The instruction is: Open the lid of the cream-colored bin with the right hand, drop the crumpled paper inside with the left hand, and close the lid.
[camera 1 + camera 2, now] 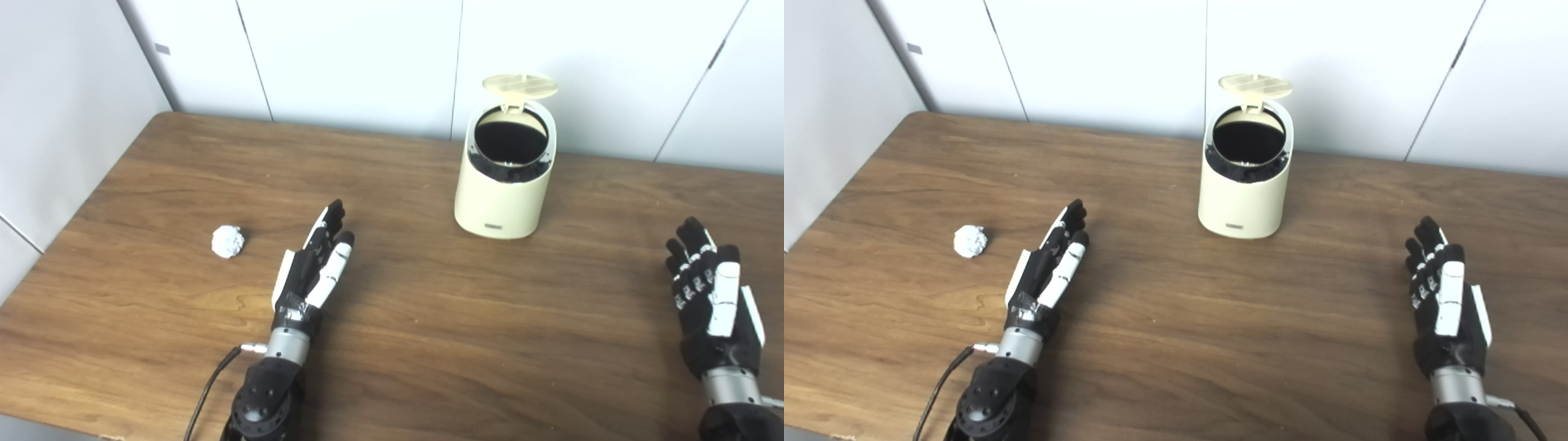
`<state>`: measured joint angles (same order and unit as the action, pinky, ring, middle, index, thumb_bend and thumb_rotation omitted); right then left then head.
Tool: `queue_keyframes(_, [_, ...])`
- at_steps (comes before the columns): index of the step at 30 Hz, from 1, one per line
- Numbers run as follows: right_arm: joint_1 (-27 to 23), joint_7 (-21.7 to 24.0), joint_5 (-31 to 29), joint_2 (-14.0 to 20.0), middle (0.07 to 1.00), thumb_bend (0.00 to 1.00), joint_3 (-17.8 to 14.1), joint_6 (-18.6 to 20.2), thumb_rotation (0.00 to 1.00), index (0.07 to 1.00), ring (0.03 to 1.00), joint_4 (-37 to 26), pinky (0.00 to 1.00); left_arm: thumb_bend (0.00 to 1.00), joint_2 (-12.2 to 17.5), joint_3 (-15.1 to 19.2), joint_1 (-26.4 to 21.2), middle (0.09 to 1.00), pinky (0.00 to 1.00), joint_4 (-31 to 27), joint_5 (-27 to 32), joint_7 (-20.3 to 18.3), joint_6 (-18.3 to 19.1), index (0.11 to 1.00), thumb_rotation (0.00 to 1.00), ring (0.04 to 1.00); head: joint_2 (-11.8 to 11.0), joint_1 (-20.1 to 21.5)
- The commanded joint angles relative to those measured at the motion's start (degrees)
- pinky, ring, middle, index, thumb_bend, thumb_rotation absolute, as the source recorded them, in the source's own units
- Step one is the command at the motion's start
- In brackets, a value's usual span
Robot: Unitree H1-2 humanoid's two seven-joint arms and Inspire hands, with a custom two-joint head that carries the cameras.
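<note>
The cream-colored bin [502, 196] stands upright toward the back middle of the table, its round lid [520, 86] tipped up behind a dark, open mouth. A white crumpled paper ball [228, 241] lies on the wood at the left. My left hand [312, 263] hovers just right of the paper, fingers stretched forward, open and holding nothing. My right hand [713, 294] hovers low at the far right, well away from the bin, open and empty too.
The wooden table [429, 318] runs to a front edge close to both forearms. White wall panels [343, 55] stand right behind the bin. A black cable [208, 383] trails from my left wrist.
</note>
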<state>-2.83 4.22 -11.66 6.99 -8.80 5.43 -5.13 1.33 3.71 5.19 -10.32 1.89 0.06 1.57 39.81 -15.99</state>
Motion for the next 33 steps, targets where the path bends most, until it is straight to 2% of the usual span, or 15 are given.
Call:
queue_keyframes(1, [-1.32, -0.22, 0.10, 0.52, 0.960, 0.48, -0.08, -0.10, 1.00, 0.948, 0.957, -2.51, 1.00, 0.48, 0.18, -0.16, -1.26, 0.970, 1.00, -2.53, -1.63, 0.91, 0.98, 0.988, 0.48, 0.997, 0.00, -0.31])
queue_keyframes(3, [-1.23, -0.09, -0.06, 0.62, 0.964, 0.48, -0.05, 0.20, 1.00, 0.953, 0.959, -2.76, 1.00, 0.48, 0.33, -0.08, -1.79, 0.973, 1.00, -3.79, -2.04, 0.97, 2.02, 0.997, 0.43, 0.999, -0.12, -0.61])
queue_keyframes(5, [-1.17, -0.14, 0.13, 0.66, 0.964, 0.49, 0.06, 0.85, 1.00, 0.956, 0.957, -3.21, 1.00, 0.55, 0.56, 0.22, -2.28, 0.969, 1.00, -5.40, -2.26, 1.17, 3.49, 1.000, 0.43, 0.994, -0.13, -0.69])
queue_keyframes(7, [-1.15, -0.22, 0.44, 0.71, 0.967, 0.50, 0.19, 1.37, 1.00, 0.959, 0.963, -3.40, 1.00, 0.64, 1.53, 0.07, -2.70, 0.957, 0.98, -7.07, -4.96, 1.70, 4.46, 0.992, 0.45, 0.977, -0.16, -0.77])
queue_keyframes(11, [-1.00, -0.32, 1.63, 0.90, 0.970, 0.50, 0.50, 1.58, 1.00, 0.963, 0.967, -3.55, 1.00, 0.71, 3.99, -0.21, -3.45, 0.963, 0.98, -10.07, -9.08, 1.29, 6.63, 0.993, 0.43, 0.979, -0.16, -0.73])
queue_keyframes(15, [-1.14, -0.15, 1.49, 0.67, 0.970, 0.50, 0.44, 2.19, 1.00, 0.961, 0.970, -3.65, 1.00, 0.78, 8.34, -0.22, -4.97, 0.963, 0.92, -12.40, -13.88, 0.23, 8.11, 0.980, 0.40, 0.957, -0.41, -0.34])
queue_keyframes(17, [-1.32, -0.07, 1.39, 0.61, 0.971, 0.51, 0.37, 2.05, 1.00, 0.962, 0.972, -3.15, 1.00, 0.78, 9.89, 0.05, -5.77, 0.962, 0.92, -12.66, -14.61, -0.06, 8.36, 0.955, 0.33, 0.966, -0.48, -0.42])
queue_keyframes(22, [-1.53, 0.22, 0.93, 0.40, 0.965, 0.49, 0.37, 1.50, 1.00, 0.957, 0.966, -2.71, 1.00, 0.77, 14.89, 1.14, -7.41, 0.964, 0.87, -13.75, -18.22, -1.40, 9.60, 0.949, 0.26, 0.949, -1.08, -0.83])
queue_keyframes(25, [-1.48, 0.19, 1.03, 0.28, 0.965, 0.49, 0.57, 1.71, 1.00, 0.959, 0.966, -2.87, 1.00, 0.81, 18.76, 1.54, -7.73, 0.963, 0.91, -14.87, -22.32, -3.21, 12.69, 0.943, 0.29, 0.952, -1.34, -0.57])
queue_keyframes(27, [-1.44, 0.03, 0.95, 0.09, 0.965, 0.49, 0.52, 1.87, 1.00, 0.959, 0.968, -2.82, 1.00, 0.82, 21.29, 1.54, -7.65, 0.960, 0.90, -15.02, -24.47, -4.37, 13.21, 0.948, 0.28, 0.951, -1.40, -0.52])
queue_keyframes(33, [-1.65, -0.17, -0.53, -1.02, 0.968, 0.46, 0.07, 1.70, 1.00, 0.967, 0.965, -2.58, 1.00, 0.88, 28.67, 0.95, -7.34, 0.918, 0.78, -14.56, -33.91, -7.66, 15.87, 0.922, 0.26, 0.892, -1.33, -1.09])
